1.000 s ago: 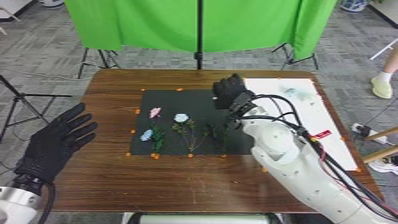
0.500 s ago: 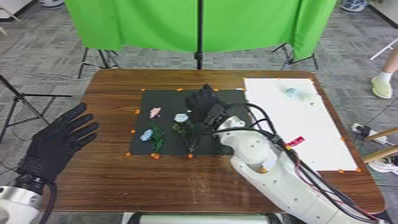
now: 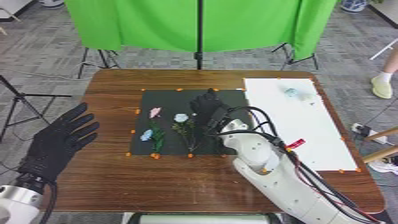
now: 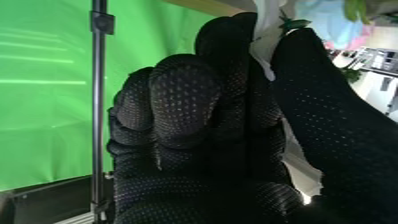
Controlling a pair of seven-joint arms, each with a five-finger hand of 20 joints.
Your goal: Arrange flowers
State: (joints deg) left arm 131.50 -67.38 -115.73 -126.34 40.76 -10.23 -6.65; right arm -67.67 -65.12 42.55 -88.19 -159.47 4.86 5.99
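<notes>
Over the dark mat (image 3: 160, 99), my right hand (image 3: 208, 106) is just right of a pale blue-white flower (image 3: 181, 118) with long stems. In the right wrist view, the thumb and fingers of my right hand (image 4: 191, 120) pinch a white flower (image 4: 265, 42) with a green part at its base. A pink flower (image 3: 155, 112) and a light blue flower (image 3: 147, 135) lie at the mat's left side. My left hand (image 3: 55, 142) is held off the table's left edge with straight, spread fingers.
On the table's right side is a white sheet (image 3: 306, 125) bearing a pale blue-green thing (image 3: 291, 92). Orange bits line the mat's border. A green curtain (image 3: 151, 25) stands behind the brown table (image 3: 160, 185).
My right hand has moved left and a little toward the table's front, then slightly back to the right. My left hand has kept still.
</notes>
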